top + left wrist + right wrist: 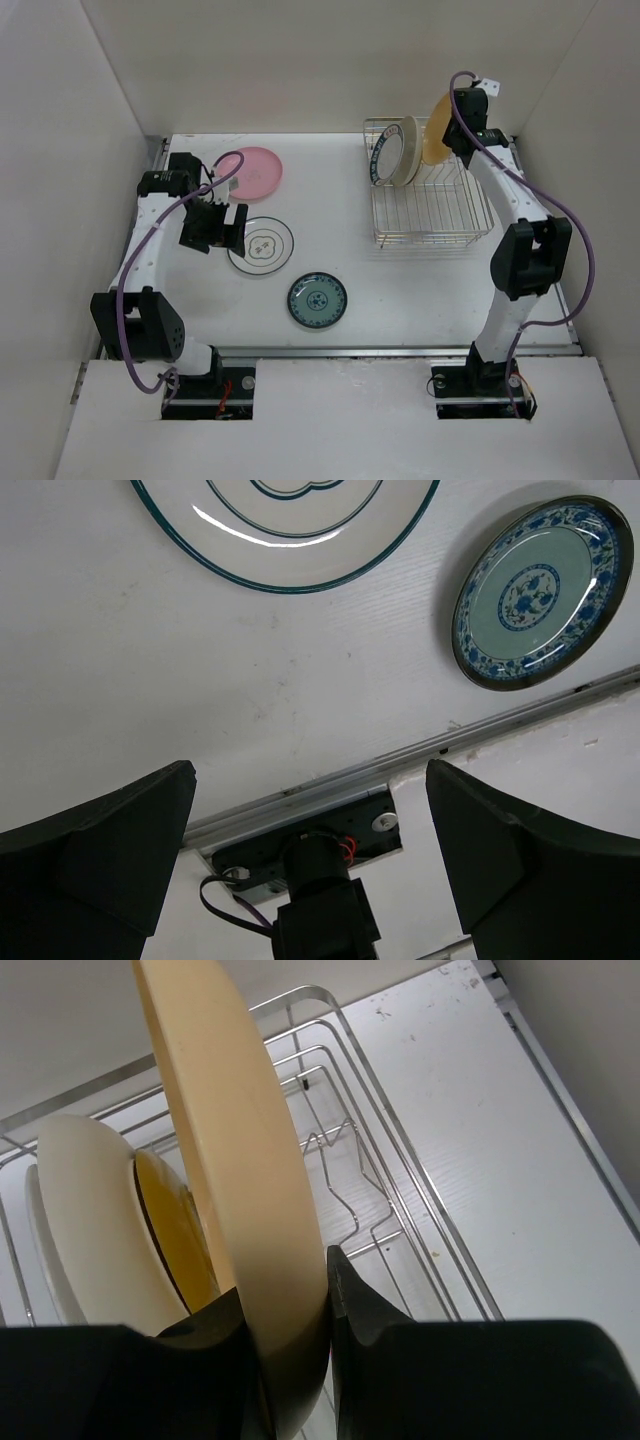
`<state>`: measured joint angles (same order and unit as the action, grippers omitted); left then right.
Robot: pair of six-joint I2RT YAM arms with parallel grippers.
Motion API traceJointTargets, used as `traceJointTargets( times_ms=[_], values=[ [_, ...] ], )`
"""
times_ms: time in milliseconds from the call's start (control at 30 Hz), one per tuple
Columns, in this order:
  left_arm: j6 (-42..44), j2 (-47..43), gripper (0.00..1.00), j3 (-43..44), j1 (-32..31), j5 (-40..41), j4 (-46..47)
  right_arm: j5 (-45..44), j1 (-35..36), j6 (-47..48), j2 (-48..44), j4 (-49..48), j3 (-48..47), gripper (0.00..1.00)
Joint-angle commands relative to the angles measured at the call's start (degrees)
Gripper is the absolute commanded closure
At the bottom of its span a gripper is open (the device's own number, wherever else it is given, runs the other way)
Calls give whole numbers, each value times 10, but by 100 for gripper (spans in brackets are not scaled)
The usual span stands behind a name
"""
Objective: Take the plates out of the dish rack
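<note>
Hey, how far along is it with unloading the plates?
Three plates lie on the table: pink, ringed white, blue patterned. The right gripper grips a pale yellow plate at the dish rack. A cream plate and at least one more wait inside.

Top overlooks table, wrist views close, left shares teal-blue plate

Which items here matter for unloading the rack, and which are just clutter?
Job: dish rack, cream plate, blue-rimmed plate, pale yellow plate in right pincer; on table: pink plate, ringed plate, teal-blue plate.
Not job: purple cables, table-edge rail.
</note>
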<state>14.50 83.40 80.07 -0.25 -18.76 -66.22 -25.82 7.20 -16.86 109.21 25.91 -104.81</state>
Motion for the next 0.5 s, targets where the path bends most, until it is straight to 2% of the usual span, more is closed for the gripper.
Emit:
traceJointTargets(
  times_ms=[0, 133, 267, 333, 433, 467],
  values=[
    [-1, -21, 0, 23, 3, -11, -21, -54, 8, -12, -42, -18, -8, 100],
    [-1, -21, 0, 23, 3, -11, -21, -134, 8, -12, -79, 2, -1, 100],
    [-1, -26, 0, 23, 3, -17, -21, -157, 8, -7, -177, -21, 45, 100],
    [-1, -26, 0, 23, 3, -17, -21, -145, 13, 0, -216, -52, 73, 100],
    [-1, -31, 0, 29, 3, -22, -21, -78, 25, 6, -289, -87, 132, 100],
    [4, -32, 0, 35, 3, -22, -21, -23, 36, 14, -304, -94, 159, 100]
  ],
)
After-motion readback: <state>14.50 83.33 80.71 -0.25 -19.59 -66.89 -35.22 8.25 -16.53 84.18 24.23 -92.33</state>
